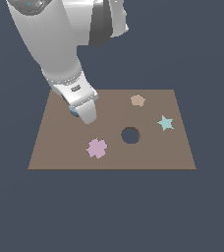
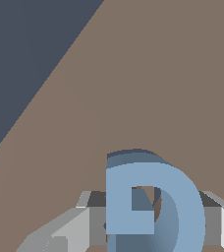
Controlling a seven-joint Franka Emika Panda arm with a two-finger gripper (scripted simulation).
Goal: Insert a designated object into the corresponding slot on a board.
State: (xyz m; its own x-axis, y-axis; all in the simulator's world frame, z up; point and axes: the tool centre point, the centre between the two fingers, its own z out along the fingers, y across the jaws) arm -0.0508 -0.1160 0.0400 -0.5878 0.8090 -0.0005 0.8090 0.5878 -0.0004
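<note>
In the wrist view the light-blue G-shaped block (image 2: pixel 153 206) fills the near foreground, its lower part cut off by the frame edge. A grey gripper finger (image 2: pixel 72 229) shows on one side of it and a paler finger on the other, both partly cropped, so the fingertips themselves cannot be made out. The block sits between these fingers and they appear pressed to its flanks — the gripper (image 2: pixel 151 224) is closed narrowly about the block. Whether the block rests on the brown board (image 2: pixel 148 74) or hangs just above it cannot be told. Beyond the block there is only bare board, with the dark ground past its edge.

In the exterior view the arm hides nearly all of the block: only a small blue sliver shows under the white hand, at the board's (image 1: pixel 60 152) far corner on the exterior view's left. The gripper (image 1: pixel 82 113) is low over that corner, its jaws hidden by the hand's housing.

Nearer the camera lies a pink flower shape (image 1: pixel 97 147), and just beyond it, toward the exterior view's right, a round dark hole (image 1: pixel 130 135). Farther right is a teal star (image 1: pixel 165 122); farthest back, a tan pentagon-like piece (image 1: pixel 137 100). A G-shaped slot cannot be made out in either view.
</note>
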